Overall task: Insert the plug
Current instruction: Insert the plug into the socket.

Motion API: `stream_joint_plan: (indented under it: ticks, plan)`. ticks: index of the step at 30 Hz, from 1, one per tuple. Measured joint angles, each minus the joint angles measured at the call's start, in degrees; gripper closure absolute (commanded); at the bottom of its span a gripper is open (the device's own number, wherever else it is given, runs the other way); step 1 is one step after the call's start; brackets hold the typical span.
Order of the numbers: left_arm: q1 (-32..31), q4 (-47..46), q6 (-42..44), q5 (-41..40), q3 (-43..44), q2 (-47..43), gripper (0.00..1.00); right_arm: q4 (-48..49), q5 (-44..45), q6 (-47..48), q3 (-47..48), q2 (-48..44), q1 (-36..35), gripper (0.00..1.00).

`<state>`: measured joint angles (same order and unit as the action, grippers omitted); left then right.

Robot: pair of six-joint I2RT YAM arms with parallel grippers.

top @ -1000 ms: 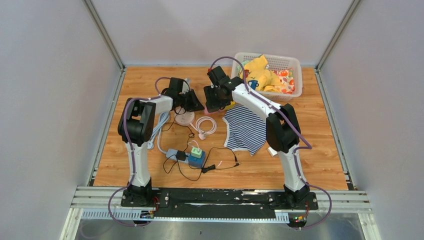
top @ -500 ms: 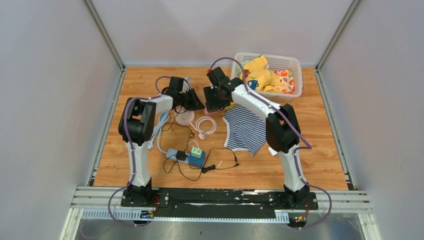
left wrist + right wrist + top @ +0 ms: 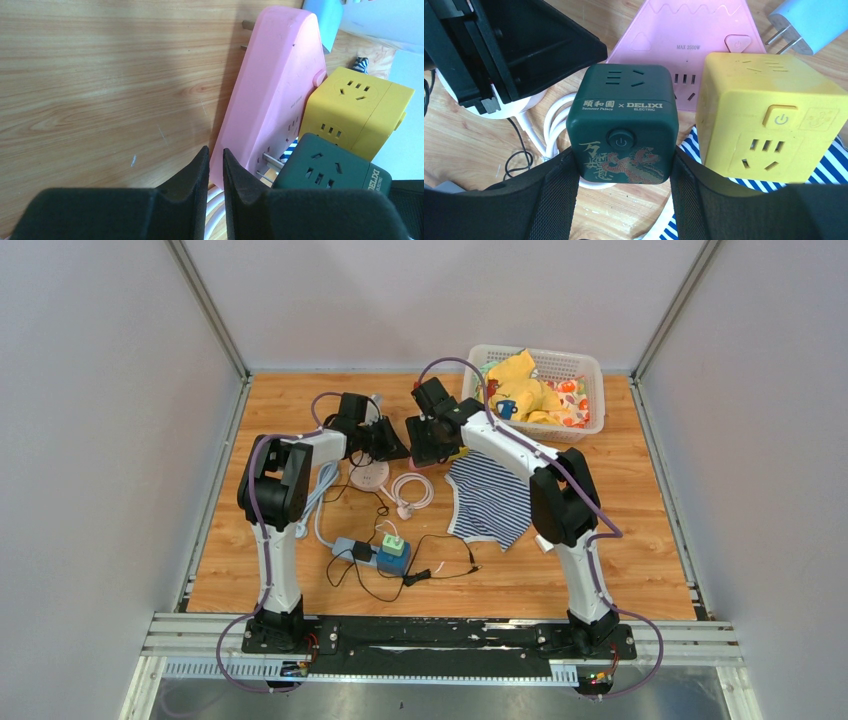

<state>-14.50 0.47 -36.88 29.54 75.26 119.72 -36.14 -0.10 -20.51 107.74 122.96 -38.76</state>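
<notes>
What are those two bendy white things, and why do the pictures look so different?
They are two robot arms bolted to a metal frame at the edge of a wooden table. One picture looks down from above; the other two come from little cameras on each arm's wrist. The right gripper squeezes a dark green cube socket. Beside it sit a yellow cube socket and a pink power strip. The left gripper is nearly shut, right beside the pink strip's edge. Also there: a basket of clothes, a striped cloth and cables.

arms: white links, black joints | cables: purple, looped | hand fingers point(image 3: 549, 200): black, matte
</notes>
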Motion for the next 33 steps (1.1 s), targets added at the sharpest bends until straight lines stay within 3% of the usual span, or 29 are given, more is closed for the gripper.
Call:
stream_joint_plan:
  ticks: [33]
  plan:
    - [-1.05, -0.57, 0.04, -1.81, -0.50, 0.02, 0.83, -7.26, 3.08, 4.31, 5.88, 4.33, -1.11, 1.00]
